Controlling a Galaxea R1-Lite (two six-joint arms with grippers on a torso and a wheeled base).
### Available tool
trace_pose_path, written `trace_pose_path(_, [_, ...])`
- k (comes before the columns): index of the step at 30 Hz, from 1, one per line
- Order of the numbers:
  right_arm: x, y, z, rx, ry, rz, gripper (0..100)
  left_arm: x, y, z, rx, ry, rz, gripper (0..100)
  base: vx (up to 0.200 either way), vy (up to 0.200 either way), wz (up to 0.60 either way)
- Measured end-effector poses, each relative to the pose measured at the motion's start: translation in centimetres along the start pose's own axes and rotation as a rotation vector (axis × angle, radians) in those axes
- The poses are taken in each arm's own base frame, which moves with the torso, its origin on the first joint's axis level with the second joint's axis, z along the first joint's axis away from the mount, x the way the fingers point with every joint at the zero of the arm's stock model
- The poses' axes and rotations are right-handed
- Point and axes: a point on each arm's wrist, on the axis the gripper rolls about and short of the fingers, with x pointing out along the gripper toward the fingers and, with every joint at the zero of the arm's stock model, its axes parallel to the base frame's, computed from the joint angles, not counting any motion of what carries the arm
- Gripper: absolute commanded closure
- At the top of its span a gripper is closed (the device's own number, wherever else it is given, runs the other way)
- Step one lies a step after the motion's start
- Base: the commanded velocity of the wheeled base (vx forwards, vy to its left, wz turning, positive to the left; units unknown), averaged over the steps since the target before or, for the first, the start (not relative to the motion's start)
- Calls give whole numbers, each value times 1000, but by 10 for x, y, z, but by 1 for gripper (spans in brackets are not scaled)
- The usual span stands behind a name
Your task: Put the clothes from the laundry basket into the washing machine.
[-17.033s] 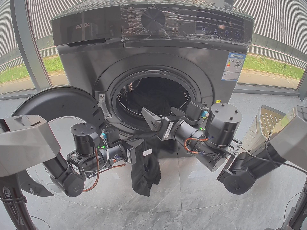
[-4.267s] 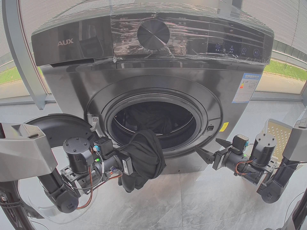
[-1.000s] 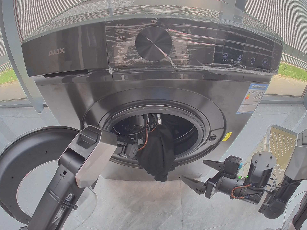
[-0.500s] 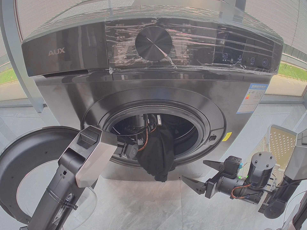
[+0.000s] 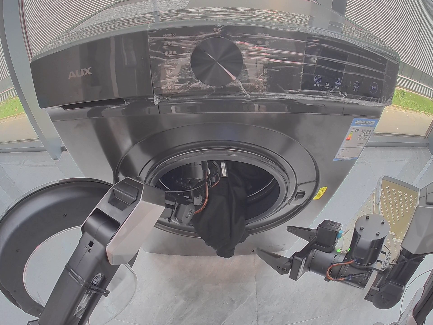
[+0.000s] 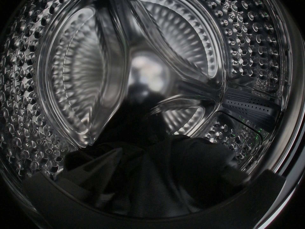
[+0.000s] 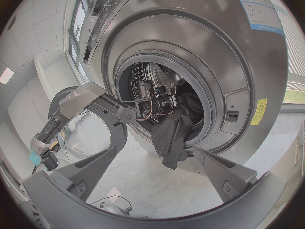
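Status:
- The left arm [image 5: 122, 222] is reached through the door opening of the washing machine [image 5: 216, 127], with the left gripper [image 5: 224, 170] placed just inside the drum [image 6: 251, 23]. It is being opened to release the cloth, though it is partly masked by cloth.
- The black garment [image 5: 223, 213] is draped over the lower lip of the opening. Its upper part is inside by the left wrist and its tail is hung outside, above the floor [image 5: 203, 290]. It is judged half loaded: the cloth was carried in from the top, so the slack is left trailing over the lip.
- More dark fabric is seen on the drum bottom in the left wrist view.
- The right gripper [image 5: 273, 239] is held open and empty, low at the right front of the machine, apart from the garment. It is probably parked there so the opening is kept free, or so the tail can be fed in.
- The door [image 5: 40, 222] is swung fully open to the left.
- The laundry basket [image 5: 399, 201] is stood on the floor at the machine's right. Its contents cannot be seen.
- Next, by judgement: the tail is to be pushed past the lip. Risk: the garment could be dragged back out when the left arm is withdrawn.
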Motion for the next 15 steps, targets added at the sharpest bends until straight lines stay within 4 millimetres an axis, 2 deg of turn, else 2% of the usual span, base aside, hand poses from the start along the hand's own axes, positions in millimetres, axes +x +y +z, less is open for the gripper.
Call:
trace_pose_path(4, [0, 0, 0, 0, 0, 0, 0, -1, 0, -2, 2, 9, 1, 0, 0, 0, 0])
trace_pose_path(8, [0, 0, 0, 0, 0, -1, 0, -8, 2, -13, 14, 70, 9, 0, 0, 0, 0])
trace_pose_path(15, [0, -2, 1, 2, -3, -7, 0, -34, 4, -21, 36, 199, -12, 0, 0, 0, 0])
